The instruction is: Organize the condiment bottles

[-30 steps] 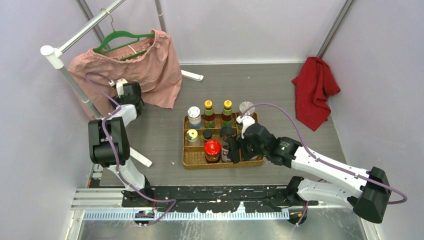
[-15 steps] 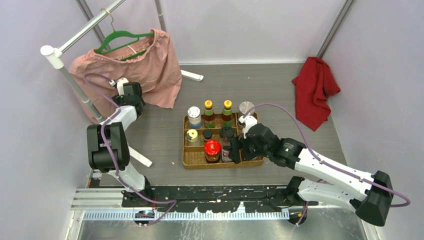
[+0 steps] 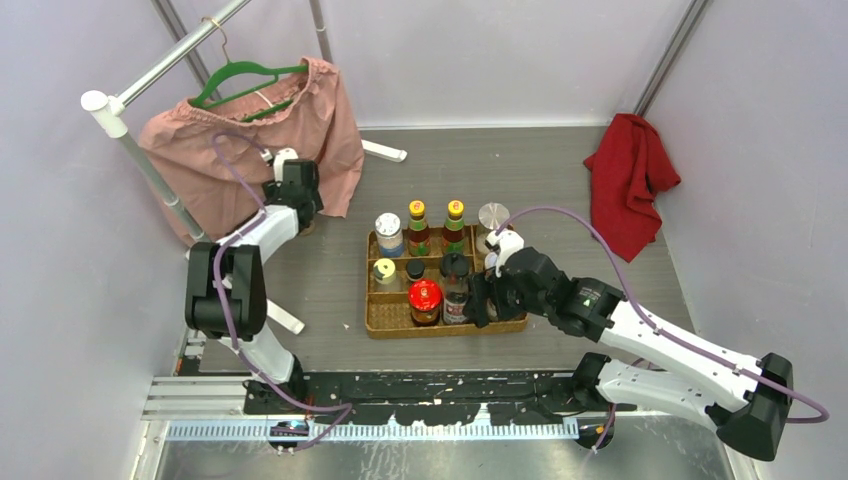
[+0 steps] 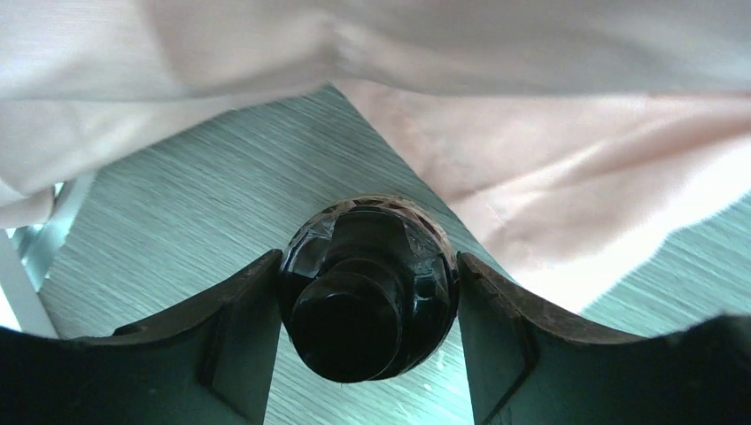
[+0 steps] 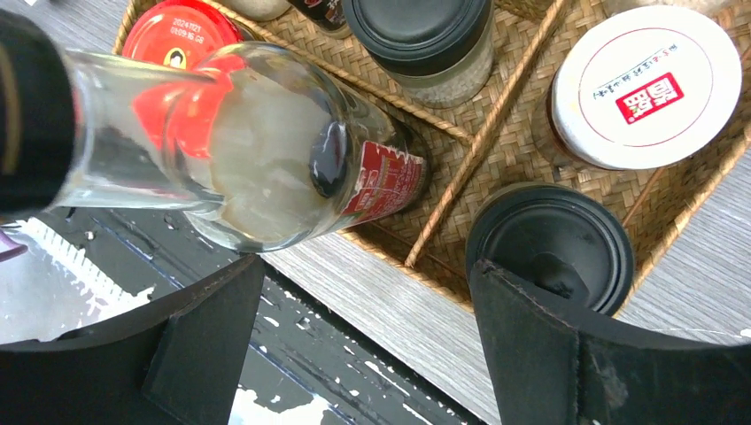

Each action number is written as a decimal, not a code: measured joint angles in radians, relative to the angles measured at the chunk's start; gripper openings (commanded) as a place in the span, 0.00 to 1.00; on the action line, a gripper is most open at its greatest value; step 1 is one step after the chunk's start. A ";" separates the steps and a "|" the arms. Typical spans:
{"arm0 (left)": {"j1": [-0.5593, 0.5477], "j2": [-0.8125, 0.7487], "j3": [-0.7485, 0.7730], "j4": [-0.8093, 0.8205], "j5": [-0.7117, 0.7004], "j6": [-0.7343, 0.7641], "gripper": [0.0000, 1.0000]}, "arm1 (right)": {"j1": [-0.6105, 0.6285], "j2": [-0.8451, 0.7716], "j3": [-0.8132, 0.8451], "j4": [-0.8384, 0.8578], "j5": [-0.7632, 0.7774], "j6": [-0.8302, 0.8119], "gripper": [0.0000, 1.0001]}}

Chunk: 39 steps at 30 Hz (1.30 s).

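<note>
Left gripper (image 4: pixel 367 274) was seen closed around a dark bottle (image 4: pixel 367 288) with a black cap; both fingers (image 4: pixel 235 332) were pressed against its sides. This bottle was held over the table (image 4: pixel 204 195), well apart from the tray (image 3: pixel 400 330), just in front of the hanging pink cloth (image 4: pixel 531 177). Right gripper (image 5: pixel 367 266) was positioned at the tray's near right corner with jaws spread and nothing pinched between them. A clear bottle (image 5: pixel 257 150) with a red label was seen tilted in the wrist view, base in the tray, just beyond the left finger and not gripped. A red-lid jar (image 5: pixel 177 35) was seen next to it. A black lid (image 5: pixel 549 248) was seen in the corner compartment just beside the right finger, with a white-lid jar (image 5: pixel 651 84) behind it and a black-capped shaker (image 5: pixel 421 35) across a divider. Two yellow-capped bottles (image 3: pixel 417 225) were stood upright in the tray's far row, between a white-topped shaker (image 3: pixel 388 232) and a silver-lid shaker (image 3: pixel 493 218). A red cloth (image 3: pixel 625 180) was left on the table's far right.
</note>
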 measured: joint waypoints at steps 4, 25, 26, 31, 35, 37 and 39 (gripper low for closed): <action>-0.058 -0.002 0.009 -0.028 0.008 -0.006 0.58 | 0.000 0.000 0.035 -0.026 0.006 -0.001 0.92; -0.375 -0.294 -0.192 -0.284 -0.016 -0.144 0.57 | 0.000 0.031 0.160 -0.111 0.048 -0.026 0.92; -0.397 -0.314 -0.197 -0.315 -0.021 -0.150 0.57 | 0.000 0.033 0.165 -0.112 0.050 -0.027 0.92; -0.493 -0.411 -0.199 -0.467 -0.051 -0.178 0.57 | 0.000 0.035 0.186 -0.125 0.060 -0.028 0.92; -0.518 -0.504 -0.188 -0.564 -0.074 -0.193 0.57 | 0.000 0.035 0.191 -0.141 0.071 -0.032 0.92; -0.528 -0.557 -0.184 -0.601 -0.080 -0.198 0.57 | 0.000 0.035 0.195 -0.154 0.078 -0.035 0.92; -0.538 -0.615 -0.182 -0.637 -0.084 -0.209 0.57 | 0.000 0.035 0.202 -0.166 0.084 -0.039 0.92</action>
